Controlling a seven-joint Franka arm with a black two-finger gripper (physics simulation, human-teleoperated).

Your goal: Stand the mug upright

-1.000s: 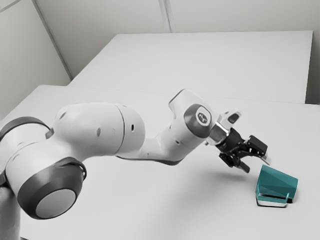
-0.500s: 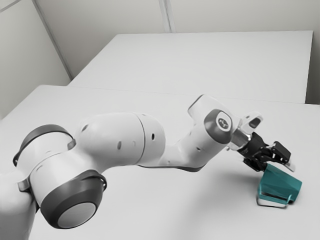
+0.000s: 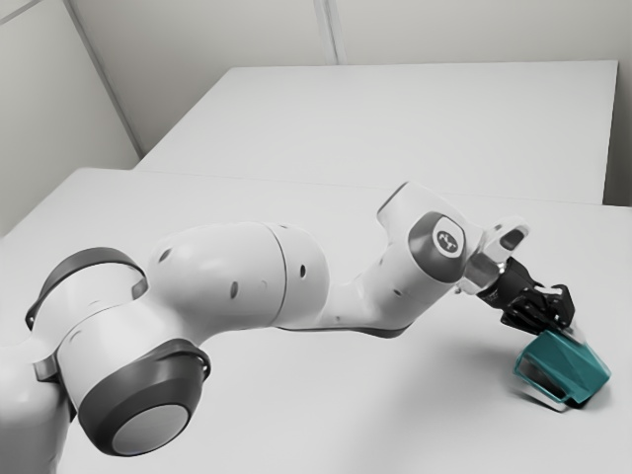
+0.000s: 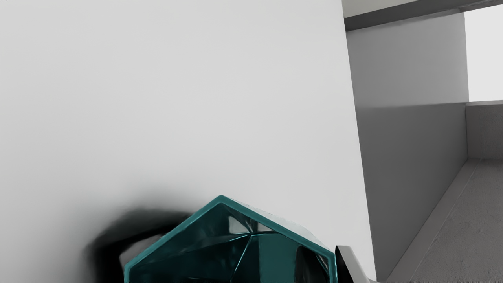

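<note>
Where my claw (image 3: 566, 330) ends, the item begins: one teal mug (image 3: 565, 369), at the tips, toward the exterior view's right and lower edge. Long axis: aslant over the table (image 3: 434, 425), mouth (image 4: 235, 251) facing me; not upright. Turn required, by my judgement: base under mouth. Pose: sloping down toward the exterior view's right. Opening, and any hold on the mug: I cannot tell.
</note>
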